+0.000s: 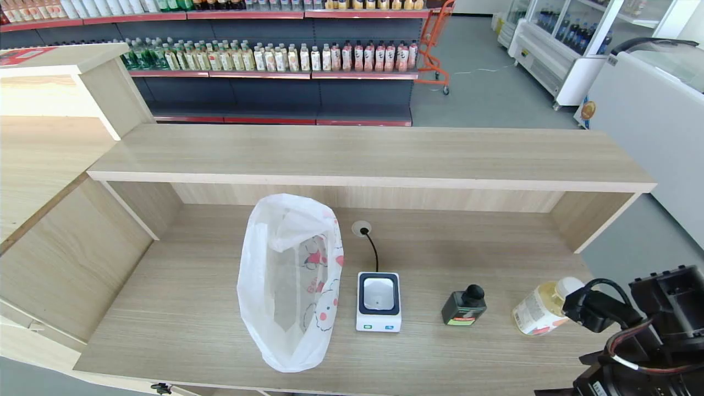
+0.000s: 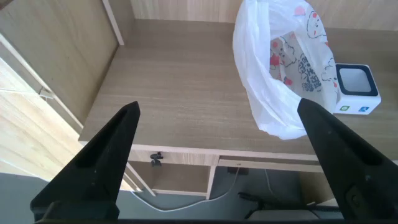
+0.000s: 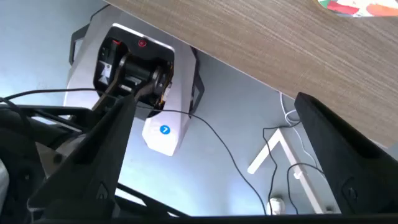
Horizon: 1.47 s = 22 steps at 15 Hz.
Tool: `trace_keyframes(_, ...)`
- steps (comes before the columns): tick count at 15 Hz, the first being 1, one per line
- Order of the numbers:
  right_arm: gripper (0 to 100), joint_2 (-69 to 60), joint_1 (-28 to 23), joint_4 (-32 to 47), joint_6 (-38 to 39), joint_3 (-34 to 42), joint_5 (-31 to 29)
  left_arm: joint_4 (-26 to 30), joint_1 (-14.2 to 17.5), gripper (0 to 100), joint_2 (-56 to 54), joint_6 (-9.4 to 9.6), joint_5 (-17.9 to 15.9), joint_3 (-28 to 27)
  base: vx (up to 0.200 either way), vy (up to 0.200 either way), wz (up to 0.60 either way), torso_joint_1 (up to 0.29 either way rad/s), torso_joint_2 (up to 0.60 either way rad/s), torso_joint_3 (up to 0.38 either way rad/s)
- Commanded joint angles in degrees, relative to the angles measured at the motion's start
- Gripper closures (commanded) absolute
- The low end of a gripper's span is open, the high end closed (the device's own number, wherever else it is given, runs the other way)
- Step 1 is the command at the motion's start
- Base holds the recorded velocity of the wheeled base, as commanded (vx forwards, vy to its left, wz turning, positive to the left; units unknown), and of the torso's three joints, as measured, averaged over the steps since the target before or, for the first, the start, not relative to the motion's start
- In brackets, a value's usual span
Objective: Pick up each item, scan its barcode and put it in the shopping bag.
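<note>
**Bottles sitting out, nothing grabbed**

The dark bottle (image 1: 463,308) stands on the counter (image 1: 192,308) just right of the scanner (image 1: 378,301); the yellow bottle (image 1: 542,312) stands upright further right. The bag (image 1: 291,280) is open just left of the scanner. The left gripper (image 2: 217,109) hangs by the counter's front edge, jaws spread wide, empty. The right gripper (image 3: 214,102) sits higher than the countertop, jaws just as wide, empty.
</note>
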Motion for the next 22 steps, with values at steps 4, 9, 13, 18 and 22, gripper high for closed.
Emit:
trace_keyframes(4, 0, 12.2, -1.4, -10.3, -6.8, -0.9, -0.4, 0.0, 0.0, 0, 0.0, -0.01, 0.0, 0.0, 0.000, 0.000, 0.00, 0.000, 0.00, 0.000)
trace_keyframes(9, 0, 21.1, -5.6, -21.5, -19.1, -1.8, 0.2, 0.0, 0.0, 0, 0.0, -0.01, 0.0, 0.0, 0.000, 0.000, 0.00, 0.000, 0.00, 0.000)
trace_keyframes(13, 0, 27.0, -5.6, -23.4, -21.2, -8.7, 5.2, 0.0, 0.0, 0, 0.0, -0.01, 0.0, 0.0, 0.000, 0.000, 0.00, 0.000, 0.00, 0.000)
trace_keyframes(18, 0, 32.3, -3.4, -25.1, -22.8, -13.2, 7.9, 0.0, 0.0, 0, 0.0, -0.01, 0.0, 0.0, 0.000, 0.000, 0.00, 0.000, 0.00, 0.000)
trace_keyframes(22, 0, 36.6, -2.3, -30.1, -23.0, -15.2, 8.0, 0.0, 0.0, 0, 0.0, -0.01, 0.0, 0.0, 0.000, 0.000, 0.00, 0.000, 0.00, 0.000)
